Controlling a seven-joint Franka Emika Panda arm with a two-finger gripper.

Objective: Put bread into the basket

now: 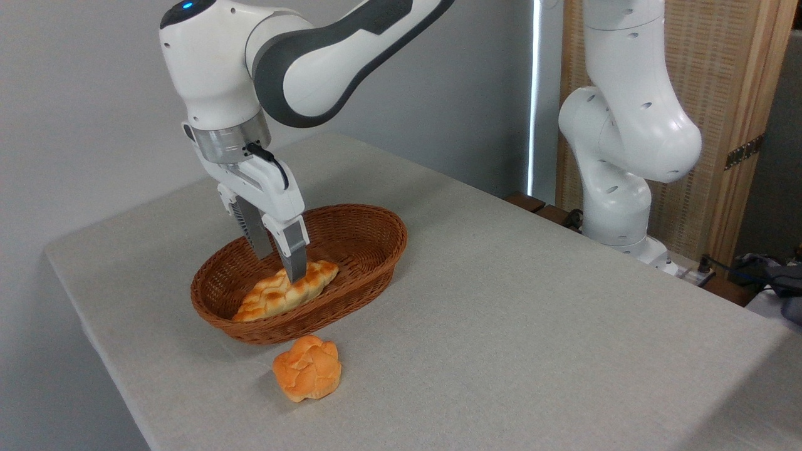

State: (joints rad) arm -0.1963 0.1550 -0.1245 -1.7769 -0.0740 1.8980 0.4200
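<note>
Along the left side, plain grey wall, with a grey cloth-covered table (532, 313) below; no brand, label or writing readable anywhere. Left of centre, a reddish-brown wicker basket (369, 235) resting on the cloth, with the braided bread (269, 297) lying inside along its near wall, one pointed end toward the front-left rim. Straddling the middle of the loaf, the gripper (282, 266), reaching down from the white-and-grey arm, fingers (294, 254) wide open on either side, not pressing the bread. Just in front of the basket, a small round orange bun (307, 368) on the cloth. Further right, the arm's white base (617, 207) before a wooden screen (720, 94).
</note>
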